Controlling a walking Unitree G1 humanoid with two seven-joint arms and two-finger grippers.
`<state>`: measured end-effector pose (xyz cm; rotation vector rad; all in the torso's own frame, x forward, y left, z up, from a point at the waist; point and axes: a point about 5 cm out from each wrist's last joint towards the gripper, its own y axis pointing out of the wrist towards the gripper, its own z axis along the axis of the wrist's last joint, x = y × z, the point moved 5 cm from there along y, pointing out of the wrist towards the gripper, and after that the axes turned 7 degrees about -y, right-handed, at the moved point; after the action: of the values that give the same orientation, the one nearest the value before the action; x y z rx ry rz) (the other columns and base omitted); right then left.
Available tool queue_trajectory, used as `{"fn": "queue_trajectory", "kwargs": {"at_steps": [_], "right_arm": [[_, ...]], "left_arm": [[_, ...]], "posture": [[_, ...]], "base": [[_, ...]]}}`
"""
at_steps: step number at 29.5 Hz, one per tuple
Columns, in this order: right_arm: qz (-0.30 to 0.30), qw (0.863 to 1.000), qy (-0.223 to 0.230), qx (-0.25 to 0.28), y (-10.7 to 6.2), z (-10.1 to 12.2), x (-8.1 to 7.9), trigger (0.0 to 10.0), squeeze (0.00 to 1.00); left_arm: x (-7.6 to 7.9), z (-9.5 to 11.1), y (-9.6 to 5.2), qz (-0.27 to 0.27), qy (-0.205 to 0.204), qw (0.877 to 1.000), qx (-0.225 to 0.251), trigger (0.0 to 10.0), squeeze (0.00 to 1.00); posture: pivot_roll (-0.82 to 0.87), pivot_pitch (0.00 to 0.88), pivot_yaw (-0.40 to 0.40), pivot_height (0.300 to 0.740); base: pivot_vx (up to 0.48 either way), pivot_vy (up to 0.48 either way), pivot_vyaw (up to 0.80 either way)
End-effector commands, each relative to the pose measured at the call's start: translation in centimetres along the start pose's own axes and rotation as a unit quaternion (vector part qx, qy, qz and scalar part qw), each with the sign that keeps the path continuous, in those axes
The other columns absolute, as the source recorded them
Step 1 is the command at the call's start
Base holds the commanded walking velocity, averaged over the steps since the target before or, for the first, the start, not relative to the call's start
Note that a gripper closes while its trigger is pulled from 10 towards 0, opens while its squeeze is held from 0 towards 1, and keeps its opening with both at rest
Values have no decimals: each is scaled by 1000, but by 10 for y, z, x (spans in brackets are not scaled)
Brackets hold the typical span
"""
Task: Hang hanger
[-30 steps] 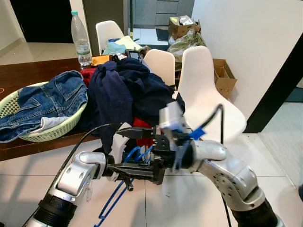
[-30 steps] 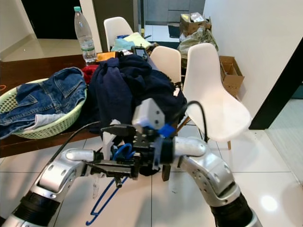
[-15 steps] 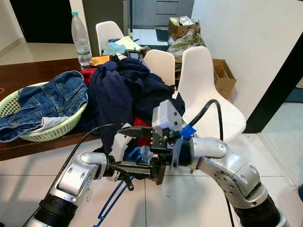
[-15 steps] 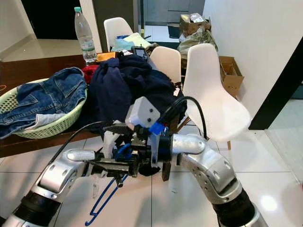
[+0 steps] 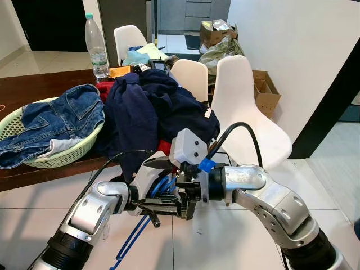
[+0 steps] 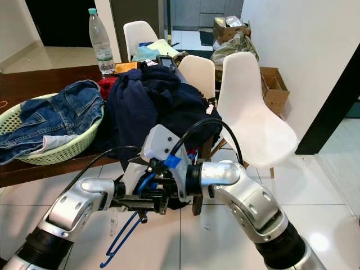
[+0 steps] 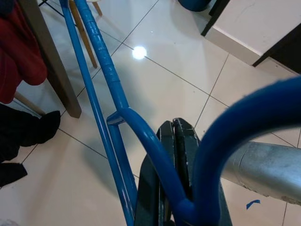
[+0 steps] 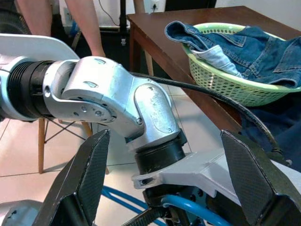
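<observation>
Left gripper [image 7: 176, 165], fingers clamped on blue plastic hanger [image 5: 135, 236], holds it low over white tiled floor [image 5: 225, 242], before dark wooden worktop [image 5: 34, 90]. Right gripper [image 8: 164, 207], fingers spread wide, straddles left wrist.

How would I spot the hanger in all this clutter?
Start at the dark wooden table heaped with clothes. In front of its near edge, over the white floor tiles, the robot's two silver arms meet. The blue hanger hangs from the left pincer, which is shut on it. It is the one thin bright blue frame among soft fabric.
</observation>
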<state>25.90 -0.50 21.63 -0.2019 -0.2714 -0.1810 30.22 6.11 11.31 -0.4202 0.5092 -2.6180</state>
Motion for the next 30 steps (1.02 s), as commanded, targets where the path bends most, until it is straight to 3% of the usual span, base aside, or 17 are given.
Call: {"fn": "queue_trajectory", "kwargs": {"at_steps": [1,7,16,25,30], "right_arm": [[-11,1000,7,-8,-2,-3,3,10000,0],[-8,997,19,70,-8,24,4,10000,0],[0,992,22,125,-16,43,4,10000,0],[-4,996,15,85,-15,30,5,10000,0],[-12,1000,7,19,-12,8,7,10000,0]], "left_arm": [[4,10,-3,-6,21,1000,9,10000,0],[5,10,-3,-6,23,1000,9,10000,0],[5,9,-3,-6,22,1000,7,10000,0],[5,9,-4,-4,23,1000,6,10000,0],[6,11,-3,-5,25,1000,8,10000,0]], "posture": [[124,15,-16,740],[125,17,-16,740],[126,19,-15,740],[127,19,-15,740],[126,17,-17,740]], "base": [[0,0,0],[0,0,0],[0,0,0],[0,0,0],[0,0,0]]}}
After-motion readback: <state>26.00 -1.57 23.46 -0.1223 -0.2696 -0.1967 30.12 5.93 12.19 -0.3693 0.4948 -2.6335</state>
